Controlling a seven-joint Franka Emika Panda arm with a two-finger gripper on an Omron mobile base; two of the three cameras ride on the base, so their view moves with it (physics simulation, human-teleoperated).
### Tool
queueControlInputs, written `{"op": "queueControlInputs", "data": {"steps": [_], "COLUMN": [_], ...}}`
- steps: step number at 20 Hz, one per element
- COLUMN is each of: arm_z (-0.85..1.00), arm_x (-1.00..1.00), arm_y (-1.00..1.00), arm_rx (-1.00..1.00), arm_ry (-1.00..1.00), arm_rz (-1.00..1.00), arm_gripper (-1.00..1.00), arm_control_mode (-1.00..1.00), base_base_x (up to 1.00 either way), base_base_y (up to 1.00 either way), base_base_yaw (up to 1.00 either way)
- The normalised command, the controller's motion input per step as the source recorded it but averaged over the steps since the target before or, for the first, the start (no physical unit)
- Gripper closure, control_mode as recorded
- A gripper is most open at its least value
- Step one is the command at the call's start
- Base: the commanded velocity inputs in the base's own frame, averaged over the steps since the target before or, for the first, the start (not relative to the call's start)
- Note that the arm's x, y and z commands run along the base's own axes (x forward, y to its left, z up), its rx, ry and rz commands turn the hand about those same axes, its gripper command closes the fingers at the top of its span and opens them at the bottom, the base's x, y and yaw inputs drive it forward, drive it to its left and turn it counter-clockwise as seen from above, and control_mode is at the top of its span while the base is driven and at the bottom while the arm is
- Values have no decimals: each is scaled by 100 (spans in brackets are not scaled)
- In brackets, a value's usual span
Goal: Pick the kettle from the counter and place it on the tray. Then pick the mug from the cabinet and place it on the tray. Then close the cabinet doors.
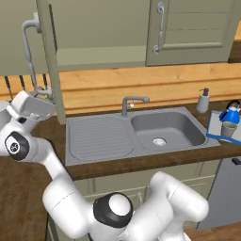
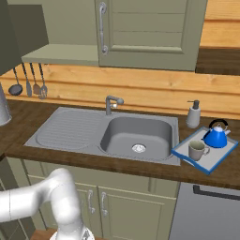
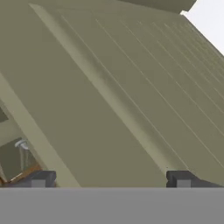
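Note:
The blue kettle (image 2: 216, 136) and the grey-beige mug (image 2: 198, 150) both stand on the blue-rimmed tray (image 2: 220, 157) at the right end of the counter (image 2: 140, 166); they also show as kettle (image 1: 230, 114) and mug (image 1: 229, 128). The cabinet's right door (image 1: 193, 28) is closed. Its left door (image 1: 19, 42) hangs swung out, with its curved silver handle (image 1: 28, 42) facing me and the pale shelf (image 2: 61, 54) bare. My gripper (image 3: 109, 179) is open, its fingertips (image 3: 37, 179) close against this door's olive panel (image 3: 113, 87), at far left above the counter.
A steel sink (image 1: 164, 129) with drainboard (image 1: 96, 139) and faucet (image 1: 129, 103) fills the counter's middle. A soap dispenser (image 2: 193, 115) stands beside the tray. Utensils (image 2: 29, 82) hang on the wall at left. A pale jug (image 2: 2, 110) sits at the far left.

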Motion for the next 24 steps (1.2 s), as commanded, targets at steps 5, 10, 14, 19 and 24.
{"op": "queueControlInputs", "data": {"steps": [5,10,14,19,24], "arm_z": [31,37,33,18,6], "arm_x": [-11,-1,15,21,34], "arm_y": [-41,-58,-63,-69,-68], "arm_rx": [17,18,16,15,14], "arm_ry": [1,5,9,8,10], "arm_rz": [0,1,5,11,16], "arm_gripper": [-100,-100,-100,-100,-100], "arm_control_mode": [-100,-100,-100,-100,-100], "base_base_x": [0,0,0,0,0], "base_base_y": [0,0,0,0,0], "base_base_yaw": [0,0,0,0,0]}}
